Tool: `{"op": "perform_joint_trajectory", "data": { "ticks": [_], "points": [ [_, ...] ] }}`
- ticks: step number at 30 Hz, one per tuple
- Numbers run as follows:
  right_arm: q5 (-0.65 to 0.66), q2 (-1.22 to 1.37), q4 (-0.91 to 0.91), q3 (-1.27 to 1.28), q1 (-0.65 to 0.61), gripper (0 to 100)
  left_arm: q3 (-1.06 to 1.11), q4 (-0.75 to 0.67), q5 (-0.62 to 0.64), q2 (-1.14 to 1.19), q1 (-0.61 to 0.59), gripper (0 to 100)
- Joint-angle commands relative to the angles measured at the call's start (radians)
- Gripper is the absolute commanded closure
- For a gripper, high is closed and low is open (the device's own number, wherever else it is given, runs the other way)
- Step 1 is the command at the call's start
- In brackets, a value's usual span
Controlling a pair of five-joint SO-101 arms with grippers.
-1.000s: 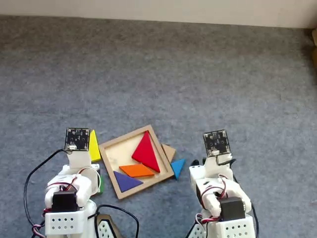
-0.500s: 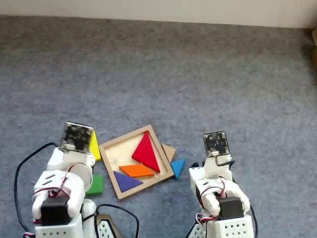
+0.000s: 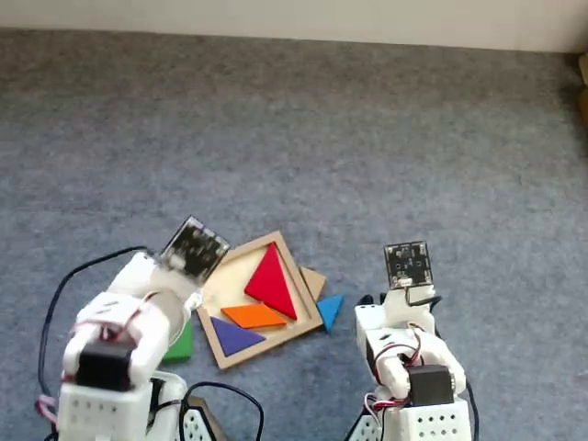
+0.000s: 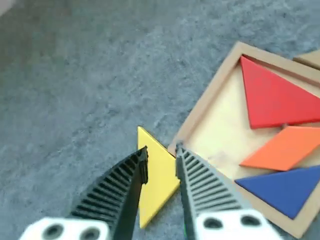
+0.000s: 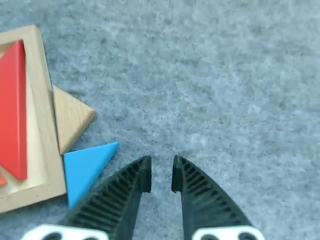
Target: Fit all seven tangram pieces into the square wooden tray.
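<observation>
The square wooden tray (image 3: 299, 278) lay on the grey worktop (image 3: 386, 138), holding a red triangle (image 3: 271, 280), an orange parallelogram (image 3: 254, 315) and a dark blue triangle (image 3: 235, 336); the left gripper (image 4: 160, 162), jaws narrowly parted, hung over the yellow triangle (image 4: 157, 185) just outside the tray's corner; the right gripper (image 5: 160, 175), likewise slightly spread, hovered above the worktop near the light blue triangle (image 5: 85, 167) and tan piece (image 5: 70, 117); a green piece (image 3: 179, 342) lay beside the left arm.

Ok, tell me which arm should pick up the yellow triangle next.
Left. The left gripper hangs over the yellow triangle by the tray corner, jaws slightly apart. The right gripper is over carpet beside the blue triangle, across the tray.
</observation>
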Motion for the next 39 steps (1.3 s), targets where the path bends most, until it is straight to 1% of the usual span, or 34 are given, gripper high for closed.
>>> {"op": "perform_joint_trajectory", "data": {
  "ticks": [1,5,10,14,18,24,27,31,34,39],
  "points": [
    [-0.005,-0.010,-0.021,0.097,0.012,92.2,-0.130,-0.015,0.044,0.278,0.087,83],
    [-0.005,-0.010,-0.021,0.097,0.012,92.2,-0.200,-0.015,0.081,0.487,0.211,80],
    [-0.005,-0.010,-0.019,0.097,0.012,92.2,-0.269,-0.023,0.084,0.714,0.394,79],
    [-0.005,-0.010,-0.018,0.097,0.012,92.2,-0.329,-0.023,0.084,0.905,0.478,79],
    [-0.005,-0.010,-0.016,0.097,0.012,92.2,-0.407,-0.023,0.084,1.089,0.483,79],
    [-0.005,-0.010,-0.015,0.097,0.012,92.2,-0.544,-0.023,0.086,1.287,0.444,79],
    [-0.005,-0.010,-0.015,0.097,0.012,92.2,-0.578,-0.023,0.087,1.356,0.449,79],
    [-0.005,-0.010,-0.013,0.097,0.012,92.2,-0.611,-0.023,0.153,1.438,0.441,79],
    [-0.005,-0.010,-0.013,0.097,0.012,92.2,-0.622,-0.025,0.160,1.497,0.441,79],
    [-0.005,-0.010,-0.013,0.097,0.012,92.2,-0.631,-0.081,0.163,1.560,0.407,80]
  ]
}}
